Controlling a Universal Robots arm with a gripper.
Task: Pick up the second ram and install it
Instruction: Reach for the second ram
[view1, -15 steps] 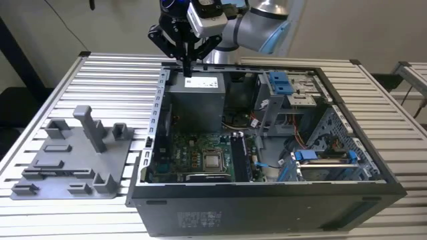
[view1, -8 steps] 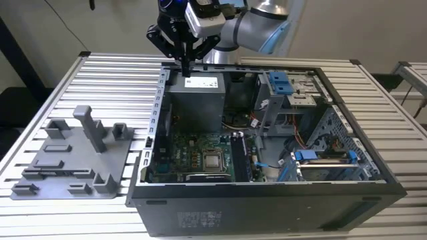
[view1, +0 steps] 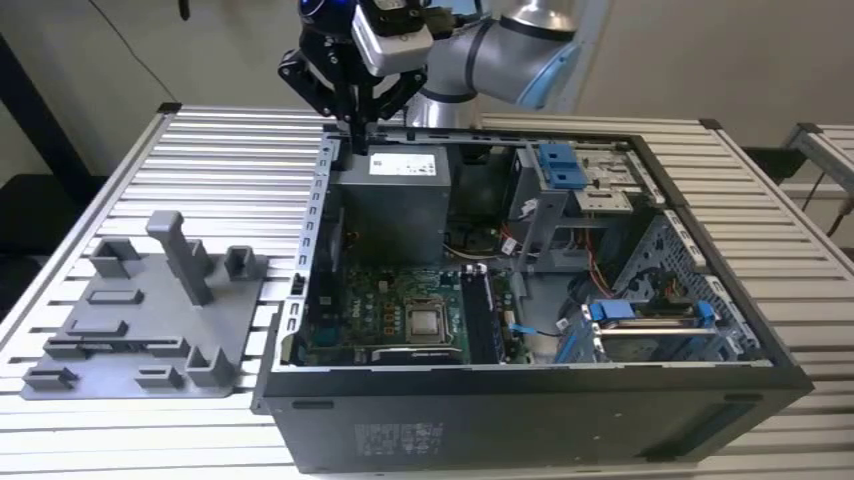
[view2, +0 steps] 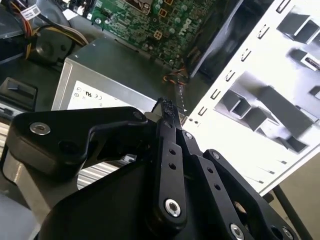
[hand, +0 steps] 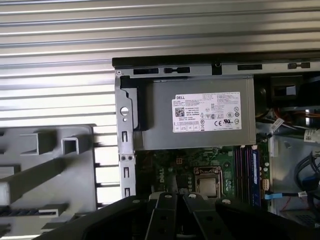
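Note:
My gripper (view1: 358, 138) hangs shut over the far corner of the open computer case (view1: 534, 420), on the exterior view's left, just above the grey power supply (view1: 400, 205). In the second wrist view its black fingers (view2: 170, 145) press together at the tips, and I see nothing held between them. A thin dark strip that looks like the second ram (view1: 123, 346) lies in a long holder on the grey tray (view1: 80, 385), well away from the gripper. It also appears in the first wrist view as the dark strip (hand: 31, 210). The memory slots (view1: 478, 315) run beside the processor (view1: 427, 322).
The tray's tall grey post (view1: 180, 255) and several blocks stand up between the strip and the case. The case wall (view1: 310, 240) rises beside the tray. Blue drive brackets (view1: 563, 165) and cables (view1: 601, 265) crowd the exterior view's right of the case. A ribbed metal table (view1: 227, 150) lies underneath.

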